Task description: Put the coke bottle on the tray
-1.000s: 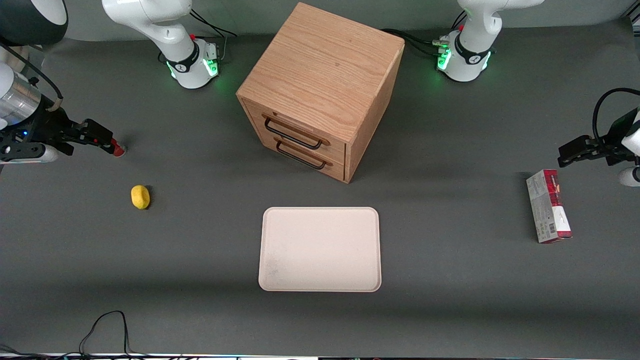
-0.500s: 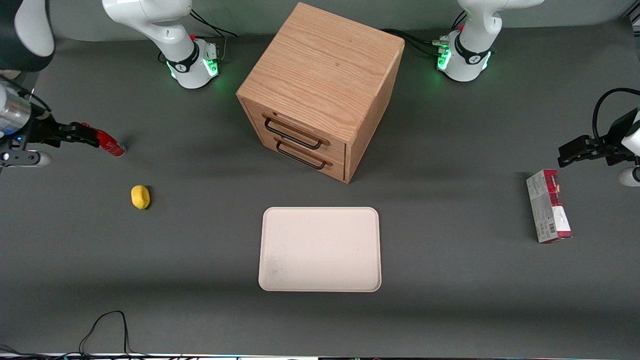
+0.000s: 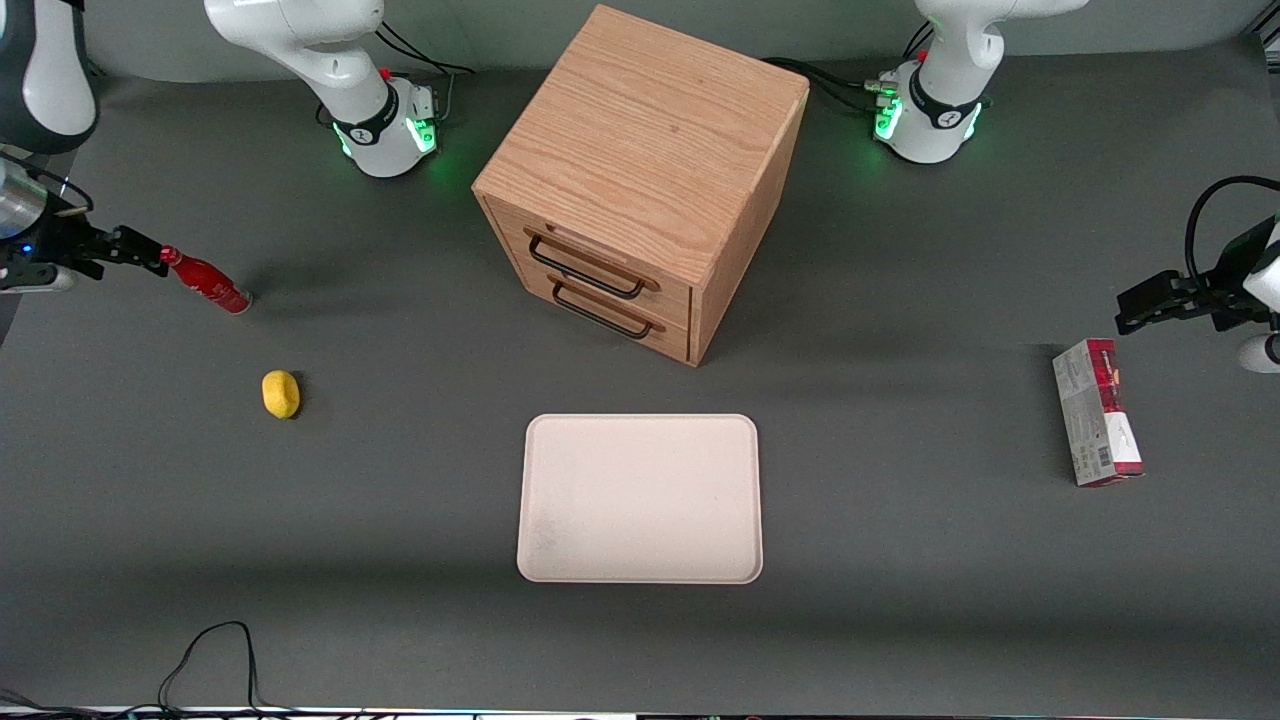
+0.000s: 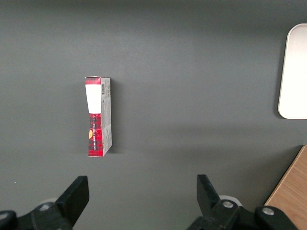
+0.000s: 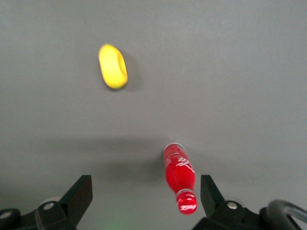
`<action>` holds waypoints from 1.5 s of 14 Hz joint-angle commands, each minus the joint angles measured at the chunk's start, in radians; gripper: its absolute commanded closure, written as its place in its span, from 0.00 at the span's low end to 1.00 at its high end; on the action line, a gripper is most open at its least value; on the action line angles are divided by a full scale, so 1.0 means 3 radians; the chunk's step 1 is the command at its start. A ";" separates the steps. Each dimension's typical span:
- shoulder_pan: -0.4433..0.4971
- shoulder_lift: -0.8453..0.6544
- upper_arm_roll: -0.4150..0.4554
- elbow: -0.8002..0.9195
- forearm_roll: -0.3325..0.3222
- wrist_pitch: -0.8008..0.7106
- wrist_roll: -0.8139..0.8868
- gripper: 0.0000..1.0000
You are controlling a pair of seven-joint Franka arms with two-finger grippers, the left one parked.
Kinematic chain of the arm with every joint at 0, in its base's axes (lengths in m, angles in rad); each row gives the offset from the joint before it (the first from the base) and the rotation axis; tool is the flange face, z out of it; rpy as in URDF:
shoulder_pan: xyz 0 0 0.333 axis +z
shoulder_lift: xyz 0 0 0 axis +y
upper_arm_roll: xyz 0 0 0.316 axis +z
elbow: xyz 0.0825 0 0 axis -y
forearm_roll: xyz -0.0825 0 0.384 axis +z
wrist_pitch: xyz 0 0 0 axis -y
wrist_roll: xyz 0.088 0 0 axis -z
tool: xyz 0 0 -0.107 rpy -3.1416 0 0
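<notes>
The coke bottle, slim and red with a red cap, stands on the dark table toward the working arm's end; it also shows in the right wrist view. My right gripper is open and empty, above the height of the bottle's cap. In the right wrist view the gripper has its fingers wide apart, with the cap close to one finger and not touching it. The cream tray lies flat near the table's middle, nearer the front camera than the bottle; its edge shows in the left wrist view.
A small yellow lemon-like lump lies on the table near the bottle, nearer the front camera. A wooden two-drawer cabinet stands above the tray in the front view. A red-and-grey carton lies toward the parked arm's end.
My right gripper has drawn back from the bottle toward the working arm's table end, uncovering most of it. The bottle has stayed in place.
</notes>
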 commanded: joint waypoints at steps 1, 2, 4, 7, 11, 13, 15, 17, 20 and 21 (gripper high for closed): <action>0.0038 -0.0270 -0.0349 -0.0523 -0.0119 0.0492 -0.0296 0.00; 0.0043 -0.0270 -0.0462 -0.0621 -0.0205 0.0610 -0.0327 0.00; 0.0043 -0.0255 -0.0524 -0.0754 -0.0308 0.0790 -0.0337 0.00; 0.0043 -0.0235 -0.0799 -0.0938 -0.0629 0.1076 -0.0348 0.00; 0.0043 -0.0168 -0.0918 -0.1000 -0.0712 0.1246 -0.0429 0.00; 0.0038 -0.0163 -0.0923 -0.1021 -0.0712 0.1251 -0.0429 0.00; 0.0033 -0.0163 -0.0928 -0.1016 -0.0712 0.1251 -0.0424 0.32; 0.0032 -0.0158 -0.0928 -0.1011 -0.0712 0.1246 -0.0424 0.93; 0.0027 -0.0138 -0.0938 -0.0995 -0.0651 0.1240 -0.0394 1.00; 0.0032 -0.0127 -0.0938 -0.0980 -0.0626 0.1230 -0.0378 1.00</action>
